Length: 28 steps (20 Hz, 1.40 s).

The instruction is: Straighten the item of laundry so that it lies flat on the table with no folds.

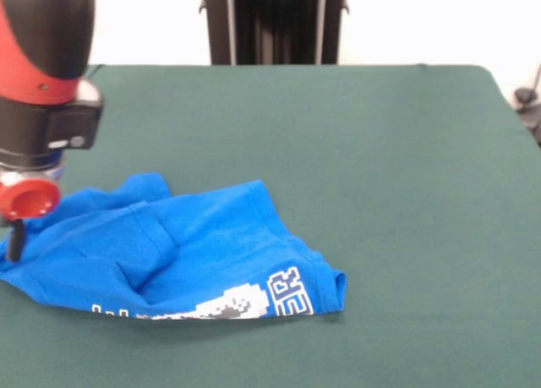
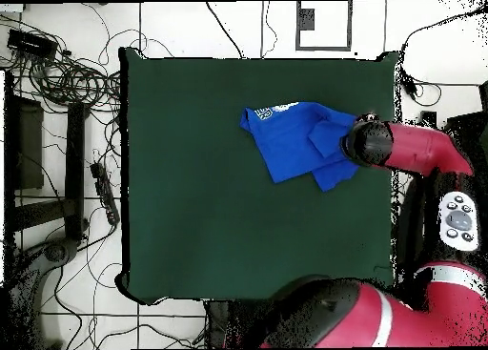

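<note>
Gripper low over one end of the shirt; only one dark finger shows below the red wrist knob in the front view, so cannot tell whether it is spread, pressed together or pinching cloth. Overhead, the arm's black end covers that spot entirely.

Item of laundry: bright blue T-shirt, crumpled and folded over itself, not flat. One edge is turned up, showing a strip of white-grey pixel print and white lettering. Several soft ridges and a deep crease run through the middle; a sleeve-like flap pokes out near the arm. Cloth looks thin, limp knit.

Placement: overhead, the shirt lies on the table toward the corner on the arm's side at the edge far from the robot's base, inside both edges; its arm-side end sits near the side edge.

Open room: most of the dark green felt-like top is bare, broad on the side away from the arm and toward the base.

Hidden: shirt end under the arm; most of the print folded underneath; collar and hem hard to tell apart.
</note>
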{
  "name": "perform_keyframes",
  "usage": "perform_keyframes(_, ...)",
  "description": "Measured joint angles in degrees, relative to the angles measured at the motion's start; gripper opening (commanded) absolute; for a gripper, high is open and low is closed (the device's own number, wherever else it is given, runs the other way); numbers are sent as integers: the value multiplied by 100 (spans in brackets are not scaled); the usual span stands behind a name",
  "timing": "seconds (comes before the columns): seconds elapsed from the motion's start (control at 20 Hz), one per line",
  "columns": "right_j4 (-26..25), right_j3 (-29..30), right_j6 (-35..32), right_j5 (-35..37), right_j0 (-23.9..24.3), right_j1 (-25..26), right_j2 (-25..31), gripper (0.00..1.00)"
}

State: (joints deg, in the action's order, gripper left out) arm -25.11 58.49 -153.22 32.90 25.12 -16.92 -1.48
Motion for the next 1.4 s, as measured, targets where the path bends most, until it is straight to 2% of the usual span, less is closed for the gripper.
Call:
perform_keyframes(0.45, 27, 20, 0, 440, -848, -559, -179, 100)
perform_keyframes(0.8, 170, 22, 0, 765, -1104, -811, -186, 100)
perform_keyframes(1.4, 272, 115, 0, 771, -1274, -821, -230, 100)
